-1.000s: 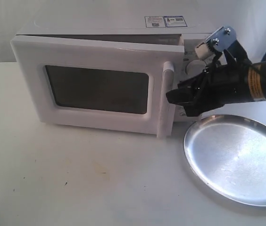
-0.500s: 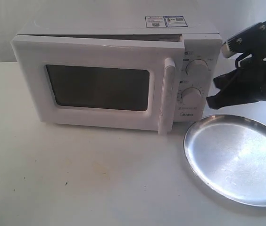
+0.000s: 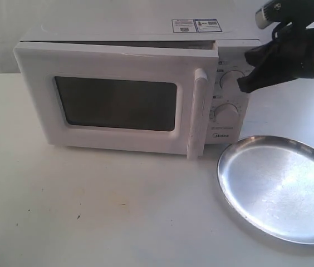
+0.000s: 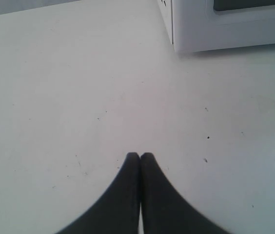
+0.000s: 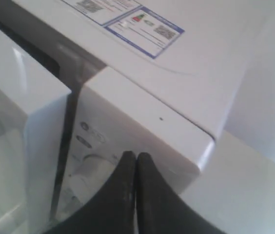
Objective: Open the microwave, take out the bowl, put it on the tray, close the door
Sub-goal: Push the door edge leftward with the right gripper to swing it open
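Observation:
The white microwave (image 3: 146,33) stands at the back of the table, its door (image 3: 118,103) ajar by a narrow gap, the vertical bar handle (image 3: 197,111) toward the knobs (image 3: 232,78). The silver tray (image 3: 279,186) lies at the front right, with nothing on it. No bowl shows; the microwave's inside is hidden. My right gripper (image 3: 245,84) hovers shut and holding nothing beside the microwave's upper right corner (image 5: 196,156), apart from the handle. In the left wrist view my left gripper (image 4: 140,155) is shut over bare table, a microwave corner (image 4: 191,39) beyond it.
A pale wall or curtain (image 3: 90,14) rises behind the microwave. The white tabletop (image 3: 90,211) spreads in front of the door, with small dark specks on it.
My right gripper has pulled back from the door handle, moving right and then up to the microwave's top right corner. The door stays slightly ajar. The tray has not moved.

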